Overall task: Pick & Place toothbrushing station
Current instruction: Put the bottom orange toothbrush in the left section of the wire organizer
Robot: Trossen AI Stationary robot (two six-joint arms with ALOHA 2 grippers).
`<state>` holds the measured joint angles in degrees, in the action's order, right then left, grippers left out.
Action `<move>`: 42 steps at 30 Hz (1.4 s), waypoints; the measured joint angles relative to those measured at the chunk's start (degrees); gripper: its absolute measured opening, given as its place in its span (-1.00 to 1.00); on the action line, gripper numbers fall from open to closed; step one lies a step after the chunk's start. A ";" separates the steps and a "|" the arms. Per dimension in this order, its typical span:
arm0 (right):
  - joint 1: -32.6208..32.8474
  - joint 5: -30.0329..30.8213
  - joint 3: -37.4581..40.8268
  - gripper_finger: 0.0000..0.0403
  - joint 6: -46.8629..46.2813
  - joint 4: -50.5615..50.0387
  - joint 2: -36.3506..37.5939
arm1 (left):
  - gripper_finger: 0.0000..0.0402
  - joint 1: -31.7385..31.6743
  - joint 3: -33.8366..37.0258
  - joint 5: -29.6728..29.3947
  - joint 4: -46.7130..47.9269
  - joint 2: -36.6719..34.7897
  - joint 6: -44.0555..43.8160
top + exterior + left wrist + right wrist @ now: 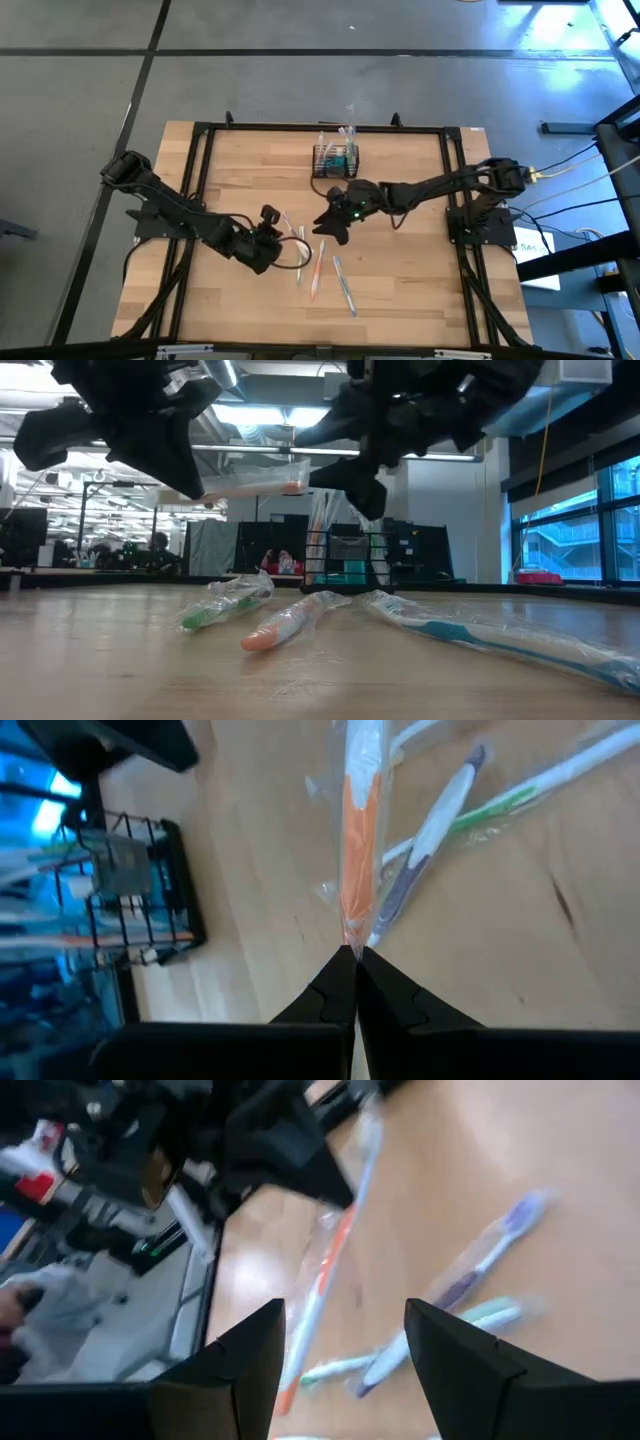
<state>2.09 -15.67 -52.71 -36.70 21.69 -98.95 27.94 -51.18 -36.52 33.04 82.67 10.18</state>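
The left gripper (355, 960) is pinched shut on a wrapped orange toothbrush (360, 830), held up off the table (400, 270). The right gripper (340, 1350) hangs half open near the middle. The caddy (335, 160) sits near the far edge, with brushes inside.

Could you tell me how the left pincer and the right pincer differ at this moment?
The left pincer is shut on a wrapped orange toothbrush, lifted off the table; the right pincer is open and holds nothing. The left pincer is near the loose toothbrushes at mid-table; the right pincer hovers closer to the black wire caddy at the far edge. Both are dark, two-fingered, and above the wooden table.
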 joint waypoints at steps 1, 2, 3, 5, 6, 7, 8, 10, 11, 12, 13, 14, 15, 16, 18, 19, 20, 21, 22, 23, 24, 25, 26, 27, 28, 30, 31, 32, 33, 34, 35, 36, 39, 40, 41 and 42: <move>0.00 -1.21 -0.90 0.04 -0.12 0.00 -0.93 | -0.99 0.00 0.00 -0.10 -0.22 0.00 1.45; 0.06 -2.16 -1.71 0.04 -0.15 0.12 -1.77 | -0.99 0.00 0.01 -0.47 -0.56 0.00 2.84; 0.16 -2.97 -2.34 0.04 -0.15 0.09 -2.48 | -0.99 0.02 0.02 -1.11 -0.89 0.00 3.96; 0.23 -3.50 -3.61 0.04 -0.16 0.09 -3.93 | -0.99 0.01 0.01 -2.49 -1.99 0.00 5.74; 0.27 -3.64 -3.91 0.04 -0.18 -0.37 -4.44 | -0.99 0.00 0.00 -3.25 -2.19 0.00 6.59; 0.28 -3.96 -4.31 0.04 -0.18 -0.49 -5.07 | -0.99 0.00 0.00 -3.91 -2.45 0.00 7.37; 0.28 -4.45 -4.48 0.04 -0.18 -0.71 -5.47 | -0.99 0.00 0.01 -4.46 -2.50 0.00 8.11; 0.26 -5.66 -4.64 0.04 -0.23 -0.74 -6.14 | -0.99 -0.03 0.00 -5.01 -2.68 0.00 9.48; 0.29 -6.21 -4.66 0.04 -0.28 -0.80 -6.40 | -0.99 -0.09 0.00 -4.99 -2.69 0.00 10.20; 0.36 -6.48 -4.66 0.04 -0.35 -0.74 -6.64 | -0.99 -0.20 0.00 -4.99 -2.87 0.00 10.85; 0.40 -6.46 -4.66 0.04 -0.52 -0.83 -6.80 | -0.99 -0.31 0.00 -4.97 -3.11 0.00 11.42; 0.46 -6.46 -4.66 0.04 -0.86 -0.92 -6.85 | -0.99 -0.47 0.00 -4.97 -3.19 0.00 11.93; 0.55 -6.46 -4.66 0.04 -0.99 -0.87 -6.85 | -0.99 -0.76 0.00 -4.97 -3.27 0.00 12.45; 0.66 -6.47 -4.66 0.04 -1.04 -0.71 -6.85 | -0.99 -1.06 0.01 -4.97 -3.32 0.00 12.93; 0.91 -6.46 -4.66 0.04 -0.93 -0.72 -6.85 | -0.99 -1.76 0.01 -4.99 -3.40 0.00 13.81; 1.10 -6.46 -4.66 0.04 -0.61 -0.73 -6.85 | -0.99 -2.19 0.02 -4.97 -3.57 0.00 14.12; 1.30 -6.44 -4.66 0.04 -0.46 -0.71 -6.85 | -0.99 -2.61 0.00 -4.99 -3.97 0.00 14.23; 1.48 -6.43 -4.66 0.04 -0.36 -0.72 -6.84 | -0.99 -2.96 0.00 -4.99 -4.63 0.00 14.23; 1.61 -6.44 -4.66 0.04 -0.35 -0.75 -6.85 | -0.99 -3.33 0.00 -4.99 -5.39 0.00 14.24; 1.74 -6.43 -4.66 0.04 -0.35 -0.77 -6.83 | -0.99 -3.67 0.00 -4.99 -6.14 0.00 14.51; 1.84 -6.22 -4.66 0.04 -0.34 -0.74 -6.84 | -0.99 -3.90 0.00 -4.98 -6.85 0.00 15.13; 1.93 -5.89 -4.66 0.04 -0.34 -0.73 -6.82 | -0.99 -4.11 0.01 -4.97 -7.48 0.00 15.96; 1.95 -5.49 -4.66 0.04 -0.34 -0.75 -6.82 | -0.99 -4.18 0.00 -5.00 -8.04 0.00 16.81; 1.89 -5.37 -4.66 0.04 -0.34 -0.78 -6.82 | -0.99 -4.22 0.00 -4.99 -8.47 0.00 17.56; 1.89 -5.32 -4.66 0.03 -0.34 -0.82 -6.82 | -0.99 -4.27 0.00 -4.98 -8.88 0.00 18.29; 1.88 -4.48 -4.66 -0.02 -0.32 -1.60 -6.82 | -0.99 -4.44 0.00 -4.69 -9.31 0.00 18.98; 1.90 -4.04 -4.66 -0.06 -0.33 -2.14 -6.82 | -0.99 -4.47 0.00 -4.46 -9.29 0.00 19.01; 1.88 -3.97 -4.66 -0.11 -0.34 -2.45 -6.82 | -0.99 -4.48 0.02 -4.45 -9.27 0.02 19.01; 1.85 -3.95 -4.66 -0.17 -0.31 -2.43 -6.82 | -0.99 -4.48 0.00 -4.45 -9.27 0.02 19.02; 1.84 -3.95 -4.66 -0.23 -0.31 -2.41 -6.82 | -0.99 -4.48 0.00 -4.42 -9.27 0.02 19.06; 1.84 -3.93 -4.66 -0.31 -0.31 -2.42 -6.82 | -0.99 -4.48 0.01 -4.25 -9.23 0.02 19.10; 1.84 -3.93 -4.66 -0.38 -0.31 -2.45 -6.82 | -0.99 -4.46 0.00 -4.27 -9.21 0.02 19.10; 1.84 -3.89 -4.66 -0.63 -0.32 -2.42 -6.80 | -0.99 -4.48 0.00 -4.27 -9.20 0.02 19.03; 1.84 -3.63 -4.64 -0.71 -0.34 -2.73 -6.80 | -0.99 -4.48 0.00 -4.25 -9.23 0.02 18.65; 1.83 -3.32 -4.61 -0.78 -0.37 -3.30 -6.80 | -0.99 -4.46 0.00 -4.25 -9.25 0.02 18.04; 1.77 -3.21 -4.53 -0.85 -0.29 -3.63 -6.85 | -0.99 -4.36 0.00 -4.23 -9.25 0.01 17.32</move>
<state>3.86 -18.87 -57.23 -36.99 18.06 -105.80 23.58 -51.18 -40.75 23.79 82.68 27.50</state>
